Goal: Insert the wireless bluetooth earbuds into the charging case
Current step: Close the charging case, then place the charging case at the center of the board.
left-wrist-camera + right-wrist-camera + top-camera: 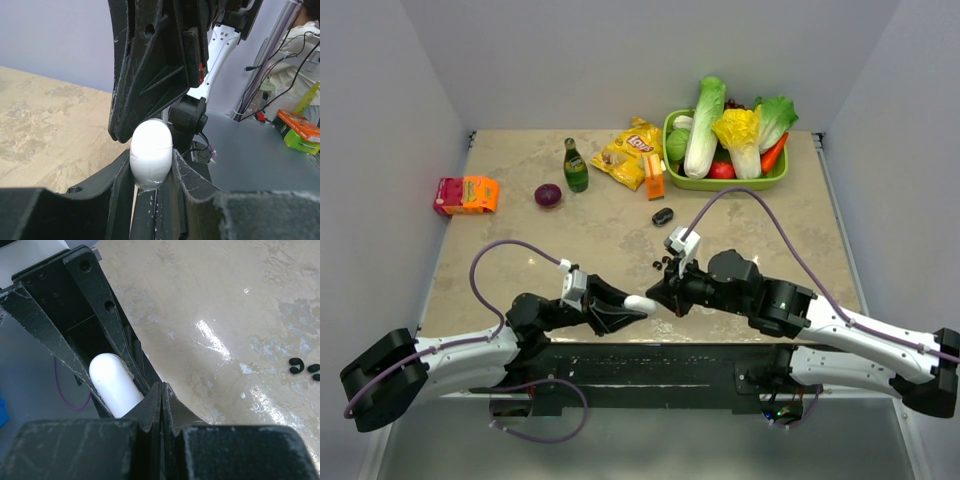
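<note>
Here, the white charging case (151, 152) sits pinched in the left claw (151, 172), with the right claw (161, 390) pressed together at its tip.
The black earbuds (297, 366) lie on the bench (520, 240) just beyond the case; likely featherlight, hard, slick and prone to skitter, so pinch one gently across its rounded body.

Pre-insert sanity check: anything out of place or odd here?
Yes: small black pieces lie loose on the table near the right end effector, outside any case. The left end effector grips a white case that looks closed.
</note>
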Robot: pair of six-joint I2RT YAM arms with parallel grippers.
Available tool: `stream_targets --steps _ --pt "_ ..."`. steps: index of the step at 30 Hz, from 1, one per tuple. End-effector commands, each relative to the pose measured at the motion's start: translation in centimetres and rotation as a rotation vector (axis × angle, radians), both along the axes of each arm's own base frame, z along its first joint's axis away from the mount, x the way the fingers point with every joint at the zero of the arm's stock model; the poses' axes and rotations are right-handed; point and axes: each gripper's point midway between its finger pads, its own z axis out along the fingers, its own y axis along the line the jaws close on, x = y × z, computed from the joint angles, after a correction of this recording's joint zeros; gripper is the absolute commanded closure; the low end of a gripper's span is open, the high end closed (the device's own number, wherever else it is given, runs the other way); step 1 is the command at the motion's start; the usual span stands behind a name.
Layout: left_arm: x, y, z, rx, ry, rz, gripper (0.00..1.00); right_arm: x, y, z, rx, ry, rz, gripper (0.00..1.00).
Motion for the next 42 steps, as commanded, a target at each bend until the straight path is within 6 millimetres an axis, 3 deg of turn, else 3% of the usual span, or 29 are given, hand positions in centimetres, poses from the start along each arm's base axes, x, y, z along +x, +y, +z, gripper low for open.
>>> stream_targets --steps 1,3,4,6,7,8,9,11,13,16,18,19,21,22,24,25,27,28,30,31,36,38,39,42 --pt "0.4 0.3 0.6 -0.028 -0.030 0.034 1.00 0.5 -0.7 0.9 0.035 -0.021 -0.045 1.00" --pt "0.7 0.4 0.5 -0.029 -0.026 0.049 1.00 1.9 -2.1 1.6 0.059 -0.028 -0.168 1.00" --pt "0.9 0.5 0.5 -0.031 -0.020 0.063 1.00 2.8 -3.2 1.6 0.067 -0.031 -0.253 0.89" --pt "2.6 0.8 -0.6 -0.001 0.041 0.159 1.00 4.6 -6.3 1.6 0.107 -0.060 -0.440 0.79" --pt "3.6 1.2 -0.8 0.004 0.067 0.218 1.00 4.9 -6.9 1.7 0.130 -0.071 -0.473 0.71" --pt "6.1 2.1 -1.5 0.010 0.138 0.366 1.00 5.1 -7.3 1.1 0.130 -0.076 -0.489 0.67" --pt "7.6 2.7 -3.7 0.085 0.213 0.454 1.00 5.1 -7.5 -0.3 0.105 -0.074 -0.498 0.65" --pt "10.9 5.2 -5.4 0.104 0.343 0.684 1.00 5.1 -7.0 -2.3 0.047 -0.057 -0.484 0.60" --pt "12.3 6.5 -8.0 0.184 0.428 0.799 1.00 5.3 -6.2 -4.9 -0.041 -0.024 -0.480 0.57" --pt "15.1 9.3 -10.9 0.232 0.554 0.962 1.00 5.5 -5.0 -6.3 -0.083 -0.001 -0.467 0.57" --pt "16.2 9.8 -11.8 0.234 0.616 0.995 1.00 5.6 -4.5 -7.7 -0.116 0.010 -0.462 0.56" --pt "16.7 10.2 -13.3 0.274 0.643 1.015 1.00 5.7 -4.2 -7.9 -0.111 0.011 -0.459 0.55" --pt "18.3 10.7 -13.6 0.266 0.672 1.023 1.00 5.9 -4.2 -8.4 -0.113 0.017 -0.472 0.54" --pt "19.1 11.6 -15.0 0.295 0.701 1.050 1.00 6.0 -4.2 -8.4 -0.110 0.015 -0.476 0.54" --pt "20.1 11.1 -14.9 0.286 0.714 1.018 1.00 6.0 -4.2 -8.4 -0.102 0.015 -0.479 0.53" --pt "20.7 11.5 -15.9 0.310 0.733 1.030 1.00 5.9 -4.2 -8.3 -0.096 0.014 -0.478 0.53" --pt "21.9 11.3 -15.6 0.316 0.729 1.019 1.00 5.8 -4.5 -8.1 -0.083 0.009 -0.480 0.53" --pt "22.4 11.5 -16.6 0.343 0.745 1.027 1.00 5.9 -4.5 -7.9 -0.075 0.006 -0.479 0.52" --pt "23.7 11.2 -16.4 0.360 0.732 1.012 1.00 5.8 -4.8 -7.8 -0.070 -0.003 -0.476 0.52" --pt "24.2 11.5 -17.3 0.384 0.750 1.019 1.00 5.8 -4.9 -7.7 -0.068 -0.006 -0.476 0.52" --pt "26.6 11.4 -18.3 0.413 0.773 1.015 1.00 5.7 -5.1 -7.7 -0.083 -0.023 -0.468 0.51" --pt "27.5 11.5 -18.3 0.420 0.768 1.020 0.93 5.8 -5.2 -7.9 -0.093 -0.026 -0.468 0.51" --pt "27.5 11.7 -19.2 0.447 0.783 1.025 0.79 5.7 -5.2 -7.9 -0.097 -0.029 -0.465 0.51" --pt "27.6 12.1 -19.9 0.463 0.808 1.021 0.58 5.8 -5.2 -8.1 -0.114 -0.034 -0.459 0.50"
